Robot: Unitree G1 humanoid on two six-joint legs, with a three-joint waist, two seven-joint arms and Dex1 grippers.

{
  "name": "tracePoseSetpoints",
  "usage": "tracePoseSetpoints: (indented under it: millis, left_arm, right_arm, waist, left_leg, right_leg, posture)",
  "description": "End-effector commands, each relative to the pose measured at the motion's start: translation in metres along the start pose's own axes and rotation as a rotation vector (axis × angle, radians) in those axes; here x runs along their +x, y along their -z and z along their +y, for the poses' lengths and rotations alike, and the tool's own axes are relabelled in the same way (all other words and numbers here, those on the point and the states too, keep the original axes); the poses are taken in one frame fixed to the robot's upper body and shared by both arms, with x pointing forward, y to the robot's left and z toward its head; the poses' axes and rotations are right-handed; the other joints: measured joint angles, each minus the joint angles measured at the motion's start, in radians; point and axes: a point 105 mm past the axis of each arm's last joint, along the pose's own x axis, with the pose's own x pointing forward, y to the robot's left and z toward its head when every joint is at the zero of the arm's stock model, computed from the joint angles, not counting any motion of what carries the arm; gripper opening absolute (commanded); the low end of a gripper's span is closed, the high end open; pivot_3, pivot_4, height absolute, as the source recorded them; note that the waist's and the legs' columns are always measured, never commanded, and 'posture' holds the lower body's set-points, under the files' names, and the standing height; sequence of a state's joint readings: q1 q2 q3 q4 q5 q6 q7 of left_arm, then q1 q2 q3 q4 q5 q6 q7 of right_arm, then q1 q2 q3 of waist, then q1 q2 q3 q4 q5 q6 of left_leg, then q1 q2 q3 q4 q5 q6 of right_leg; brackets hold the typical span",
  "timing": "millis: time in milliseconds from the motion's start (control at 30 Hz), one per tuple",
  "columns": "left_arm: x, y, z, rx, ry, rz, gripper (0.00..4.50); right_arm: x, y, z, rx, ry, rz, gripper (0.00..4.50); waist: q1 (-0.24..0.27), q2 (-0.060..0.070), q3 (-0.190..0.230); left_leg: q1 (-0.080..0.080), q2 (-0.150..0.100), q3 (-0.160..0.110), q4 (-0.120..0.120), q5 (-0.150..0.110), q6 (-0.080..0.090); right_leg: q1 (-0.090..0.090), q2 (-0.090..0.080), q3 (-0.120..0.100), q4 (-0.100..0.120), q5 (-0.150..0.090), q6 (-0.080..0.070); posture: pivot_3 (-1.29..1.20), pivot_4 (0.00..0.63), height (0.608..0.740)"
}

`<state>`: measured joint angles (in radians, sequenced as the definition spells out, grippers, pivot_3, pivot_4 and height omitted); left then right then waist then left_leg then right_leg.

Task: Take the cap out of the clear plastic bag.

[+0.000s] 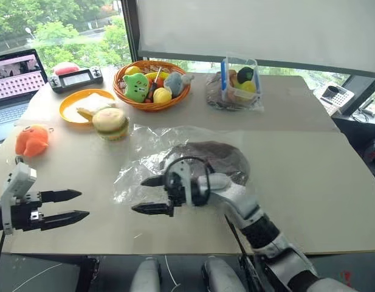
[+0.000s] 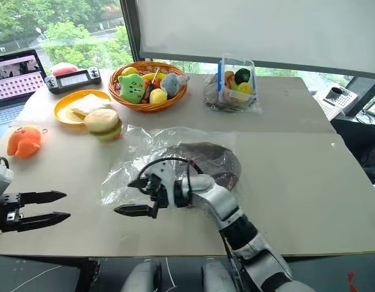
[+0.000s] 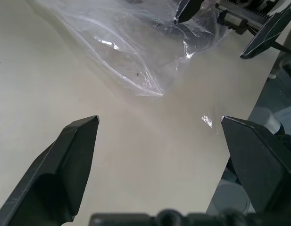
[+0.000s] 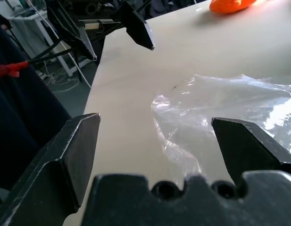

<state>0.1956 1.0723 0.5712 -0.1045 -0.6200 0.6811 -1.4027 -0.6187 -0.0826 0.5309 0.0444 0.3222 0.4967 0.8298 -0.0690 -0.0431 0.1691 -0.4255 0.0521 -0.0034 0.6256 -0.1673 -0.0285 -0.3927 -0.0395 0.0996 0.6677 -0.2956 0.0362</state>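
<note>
laptop screen [image 1: 16,73]: lit, rows of pinkish marks, nothing legible
handheld controller [image 1: 76,78]: pale display, no characters could be made out
clear rigid box [image 1: 240,80]: no label readable
device by the window [image 1: 335,95]: markings too small to read
clear plastic bag [image 1: 144,158]: no print seen
readable text overall: none

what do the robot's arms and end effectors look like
Each end effector, left and right, has two black, pointed, wedge-shaped fingers on a black base. The right arm is silver-grey with black joint sections and a thin black cable looping over the wrist; the left wrist carries a white bracket.
</note>
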Motion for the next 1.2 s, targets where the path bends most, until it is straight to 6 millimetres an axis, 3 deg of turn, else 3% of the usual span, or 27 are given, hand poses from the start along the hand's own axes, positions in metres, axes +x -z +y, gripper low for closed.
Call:
tracePoseSetpoints:
  millis: [33,167,367,500,633,867,1033,1200]
  left_arm:
    - [-0.002,-0.013,-0.002,0.044,-0.001,-0.007,4.46]
    - [-0.001,-0.015,-0.002,0.051,0.015,-0.005,4.46]
    - [0.004,-0.001,-0.008,0.070,0.051,0.065,4.46]
    - [0.019,0.014,-0.009,0.117,0.014,0.053,4.46]
    - [0.032,0.036,-0.004,0.287,-0.121,-0.048,4.46]
    - [0.028,0.054,-0.023,0.295,-0.097,-0.043,4.46]
    - [0.030,0.053,-0.025,0.282,-0.091,-0.057,4.46]
    - [0.032,0.046,-0.024,0.277,-0.092,-0.083,4.50]
  right_arm:
    - [0.015,0.013,-0.005,-0.201,0.036,0.112,4.50]
    - [0.019,0.037,-0.017,-0.381,0.096,0.277,4.50]
    - [0.017,0.046,-0.038,-0.452,0.234,0.359,4.50]
    - [0.014,0.048,-0.047,-0.388,0.306,0.352,4.50]
    - [0.011,0.054,-0.044,-0.290,0.300,0.347,4.50]
    - [0.009,0.053,-0.035,-0.141,0.264,0.293,4.50]
    - [0.004,0.068,-0.039,-0.134,0.275,0.367,4.50]
    - [0.005,0.072,-0.040,-0.111,0.272,0.371,3.23]
  waist:
    - [0.000,0.001,0.001]
    - [0.001,0.002,0.002]
    - [-0.003,0.002,0.001]
    - [-0.001,0.002,0.001]
    - [0.002,0.002,0.001]
    - [0.007,-0.003,-0.002]
    - [0.005,-0.003,-0.002]
    - [0.003,-0.003,-0.002]
  left_leg:
    - [0.000,0.000,0.000,0.000,0.000,0.000]
    - [0.000,0.000,0.000,0.000,0.000,0.000]
    - [0.002,0.000,0.001,0.000,0.000,0.000]
    - [0.003,0.000,0.001,-0.001,0.000,-0.001]
    - [0.004,0.000,0.001,-0.001,0.000,-0.001]
    - [0.004,0.000,0.001,-0.001,0.000,-0.001]
    - [0.004,0.000,0.001,-0.001,0.000,-0.001]
    - [0.004,0.000,0.001,-0.001,0.000,-0.001]
  right_leg:
    - [0.000,0.000,-0.001,0.000,0.000,0.000]
    - [-0.002,-0.001,-0.002,0.002,0.000,0.000]
    - [-0.002,-0.002,-0.003,0.006,0.000,-0.002]
    - [-0.004,-0.002,-0.003,0.010,-0.001,-0.004]
    - [-0.003,-0.002,-0.003,0.011,-0.001,-0.005]
    - [-0.002,-0.005,-0.004,0.010,-0.001,-0.005]
    - [-0.002,-0.005,-0.005,0.009,-0.002,-0.006]
    - [-0.002,-0.005,-0.005,0.009,-0.002,-0.006]
  posture:
    - [0.00,0.150,0.740]
    - [0.00,0.150,0.740]
    - [0.00,0.150,0.740]
    - [0.00,0.150,0.740]
    - [0.00,0.150,0.740]
    - [0.00,0.150,0.740]
    - [0.00,0.150,0.740]
    - [0.00,0.150,0.740]
